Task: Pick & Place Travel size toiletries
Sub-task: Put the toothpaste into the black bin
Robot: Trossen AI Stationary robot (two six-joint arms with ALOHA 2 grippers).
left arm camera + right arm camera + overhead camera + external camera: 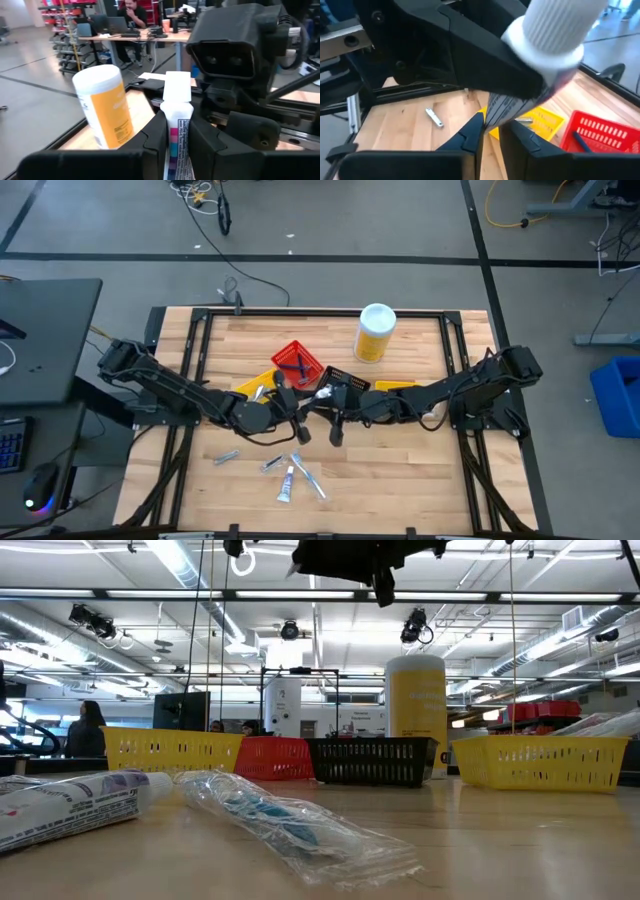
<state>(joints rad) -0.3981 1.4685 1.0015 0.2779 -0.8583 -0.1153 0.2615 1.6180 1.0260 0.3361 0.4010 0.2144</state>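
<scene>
A white tube (322, 392) with a coloured label is held above the middle of the table, between my two grippers. My left gripper (303, 407) (177, 145) comes from the table's left and is shut on it. My right gripper (335, 404) (491, 132) comes from the right and is shut on its flat end. The ribbed white cap (554, 25) shows in both wrist views. Several other toiletries lie flat on the near boards: a small silver tube (226, 457), a white tube (286, 485) (70, 805) and a wrapped toothbrush (308, 478) (290, 825). My left gripper pinches the tube's body (176, 131) between its two fingers, which lie across the tube. The cap end (177, 85) sticks out past the fingertips toward the other gripper. The tube is lifted clear of the table. My right gripper has the tube's flat grey end (502, 107) between its fingertips, coming level from the table's right. The cap end slants away above the fingers. My left gripper's finger (485, 70) crosses in front of the tube's middle.
Four bins stand just beyond the grippers: yellow (255, 385), red (298, 363) with a blue razor inside, black (345, 380), and a second yellow one (395, 386). A big yellow white-lidded bottle (375, 332) (102, 110) stands at the far edge. People sit in the room beyond.
</scene>
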